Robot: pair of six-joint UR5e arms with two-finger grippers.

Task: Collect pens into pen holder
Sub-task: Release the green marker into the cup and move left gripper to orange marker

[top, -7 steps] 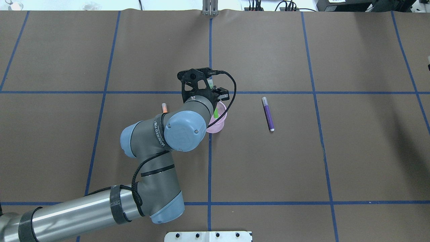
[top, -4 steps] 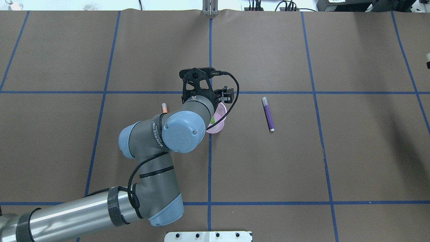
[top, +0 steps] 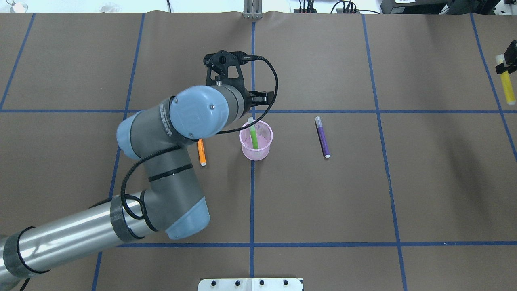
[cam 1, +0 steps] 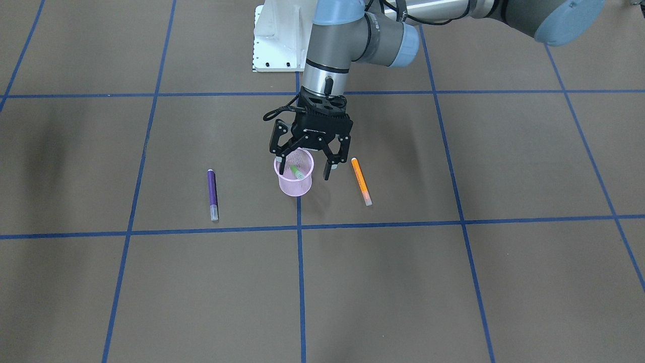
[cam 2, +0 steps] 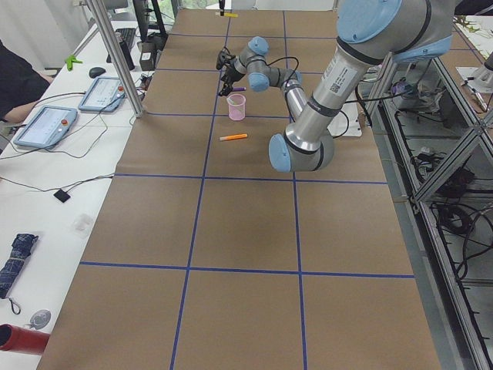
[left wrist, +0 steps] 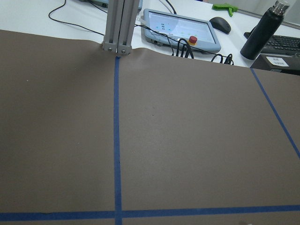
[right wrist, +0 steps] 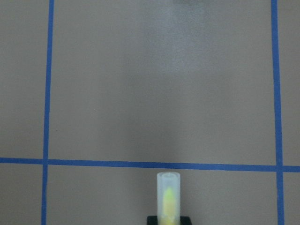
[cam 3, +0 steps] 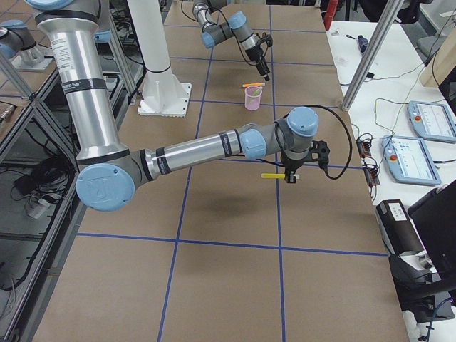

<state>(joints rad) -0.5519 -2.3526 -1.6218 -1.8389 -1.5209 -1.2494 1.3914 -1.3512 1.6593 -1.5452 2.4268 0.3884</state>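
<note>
The pink mesh pen holder (top: 261, 150) (cam 1: 295, 187) stands near the table's middle. A green pen (top: 254, 136) (cam 1: 295, 172) leans inside it. My left gripper (cam 1: 305, 172) is open and empty, its fingers spread just above the holder's rim. An orange pen (top: 201, 152) (cam 1: 361, 181) lies on the table to the holder's left in the overhead view. A purple pen (top: 322, 136) (cam 1: 212, 194) lies to the holder's right. My right gripper (top: 505, 66) is shut on a yellow pen (top: 506, 87) (right wrist: 168, 199) (cam 3: 274, 175), held above the table at its right edge.
A white base plate (top: 250, 284) (cam 1: 274, 40) sits at the near table edge. A metal post (top: 252, 10) (left wrist: 122, 28) stands at the far edge, with tablets and a black bottle (left wrist: 260, 30) beyond it. Blue tape lines mark the brown table cover.
My left gripper let go of the green pen, which now leans in the holder, and drew back from it. The orange pen came into sight. My right gripper with the yellow pen entered at the right edge.
</note>
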